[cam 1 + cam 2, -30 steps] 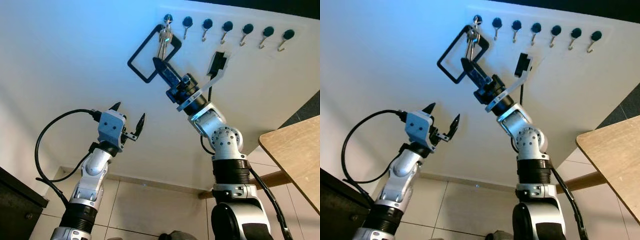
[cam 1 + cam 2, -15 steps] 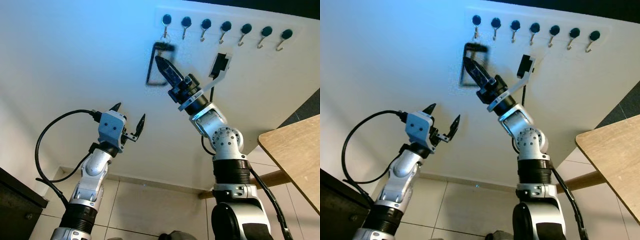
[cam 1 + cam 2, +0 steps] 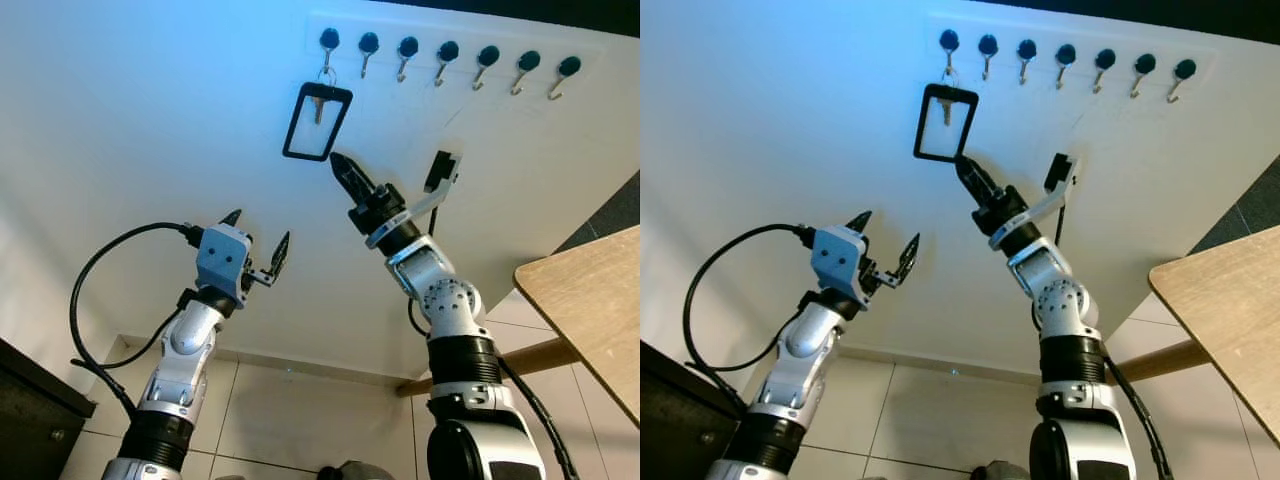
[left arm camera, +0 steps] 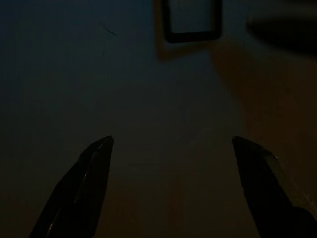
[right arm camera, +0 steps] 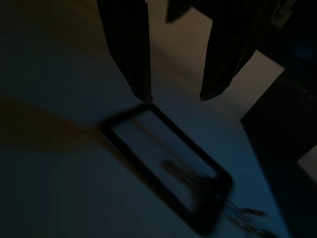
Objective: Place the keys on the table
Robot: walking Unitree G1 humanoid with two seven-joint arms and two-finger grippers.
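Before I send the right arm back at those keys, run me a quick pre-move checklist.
1. Keys hanging on the leftmost hook: ok, inside the black frame.
2. Right gripper holding keys: not ok, it sits just below the frame, empty.
3. Right gripper open enough to grasp: ok by the right wrist view, fingers slightly apart.
4. Left gripper out of the way: ok, open, lower and off to the left.
5. Table reachable: cannot tell.

Silver jointed arms with black collars were recorded; pointed black fingers [image 3: 279, 250]; blue-grey left wrist block; looped black cable [image 3: 90, 290].
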